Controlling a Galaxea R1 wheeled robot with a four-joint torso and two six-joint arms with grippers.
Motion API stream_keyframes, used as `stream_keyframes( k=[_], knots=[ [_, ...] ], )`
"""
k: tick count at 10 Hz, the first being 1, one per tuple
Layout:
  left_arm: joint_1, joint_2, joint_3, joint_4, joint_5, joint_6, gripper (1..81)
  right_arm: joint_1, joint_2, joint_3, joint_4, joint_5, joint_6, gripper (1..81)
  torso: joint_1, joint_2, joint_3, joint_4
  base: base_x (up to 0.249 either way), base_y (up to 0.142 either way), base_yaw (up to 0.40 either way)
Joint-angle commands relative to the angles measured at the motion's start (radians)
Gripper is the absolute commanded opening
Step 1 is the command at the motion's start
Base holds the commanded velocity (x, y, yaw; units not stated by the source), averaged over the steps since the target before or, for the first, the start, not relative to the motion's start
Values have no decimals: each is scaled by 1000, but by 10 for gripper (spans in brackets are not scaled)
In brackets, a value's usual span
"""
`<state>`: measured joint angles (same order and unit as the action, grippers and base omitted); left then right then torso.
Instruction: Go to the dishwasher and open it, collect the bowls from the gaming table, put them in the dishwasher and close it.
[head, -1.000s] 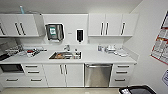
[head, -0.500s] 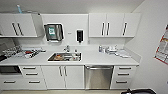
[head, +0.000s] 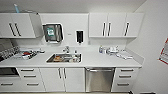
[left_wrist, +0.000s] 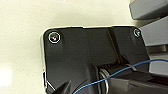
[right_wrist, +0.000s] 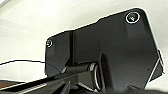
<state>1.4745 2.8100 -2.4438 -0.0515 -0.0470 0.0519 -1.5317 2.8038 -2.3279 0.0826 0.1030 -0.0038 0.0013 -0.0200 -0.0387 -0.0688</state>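
Note:
The dishwasher (head: 99, 80) stands shut under the white counter (head: 100, 61), right of the sink cupboard. It has a grey steel front and a horizontal bar handle (head: 100, 70) near its top. It lies straight ahead and slightly right of the middle of the head view. The bowls and the gaming table are out of view. Both wrist views show my own dark plate over a pale surface, and I cannot make out the state of either gripper.
A steel sink (head: 64, 58) with dishes in it sits left of the dishwasher. White drawers (head: 123, 79) flank the dishwasher's right, close to a side wall (head: 155, 50). Bottles and clutter (head: 112, 50) stand on the counter above. Wall cupboards (head: 115, 25) hang overhead.
The whole kitchen has grown slightly larger and dropped lower in the head view, so the camera has moved closer to the counter. The dishwasher stays shut.

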Motion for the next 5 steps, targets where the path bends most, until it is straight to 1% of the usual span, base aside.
stream_keyframes(
  k=[1, 5],
  knots=[
    [-49, -10, 5, -2, 53, 3, 811, 49, -11, 18, 2, -57, -5, 811, 0, 0, 0, 0, 123, 0, 0],
    [-49, -9, 5, -2, 53, 5, 811, 50, -11, 16, 11, -57, -4, 811, 0, 0, 0, 0, 123, 0, 0]
  ],
)
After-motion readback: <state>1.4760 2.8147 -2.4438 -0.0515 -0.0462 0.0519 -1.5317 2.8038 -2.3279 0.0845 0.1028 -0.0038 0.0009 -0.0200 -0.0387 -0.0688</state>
